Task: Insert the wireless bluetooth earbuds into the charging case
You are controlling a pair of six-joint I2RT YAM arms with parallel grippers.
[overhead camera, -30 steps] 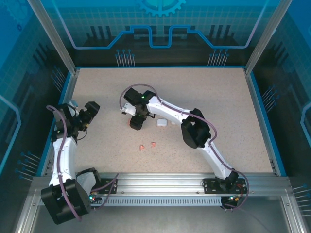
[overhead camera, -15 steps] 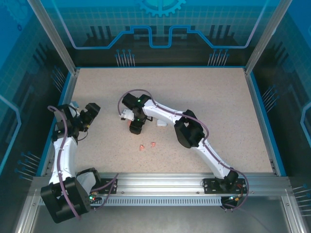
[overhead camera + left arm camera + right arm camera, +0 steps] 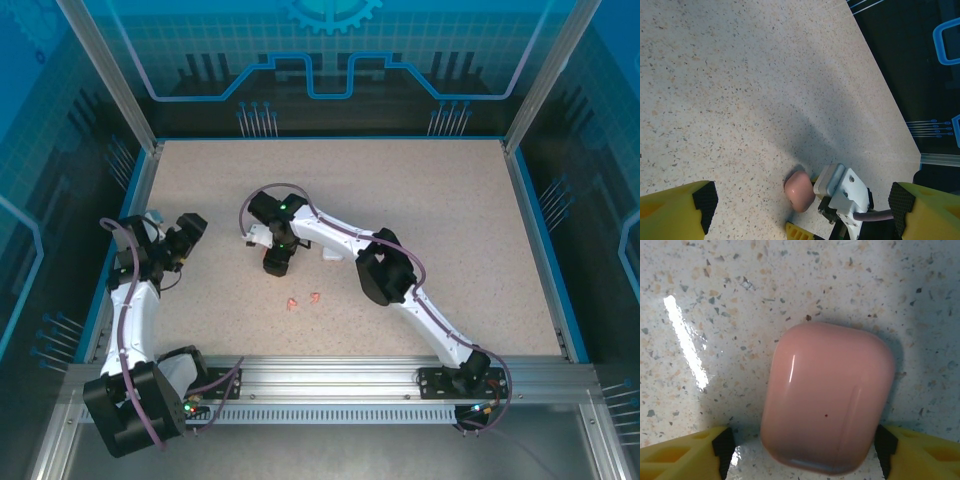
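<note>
Straddles closed pink charging case (image 3: 827, 397) with right fingers (image 3: 680, 452) spread; may skid it sideways closing off-centre. Holds left fingers (image 3: 670, 212) wide, empty.

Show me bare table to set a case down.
Free on the table: the far strip along the back rail, the right side past the right arm. Crowded: centre-left, around the right gripper, pink case and salmon earbuds.
</note>
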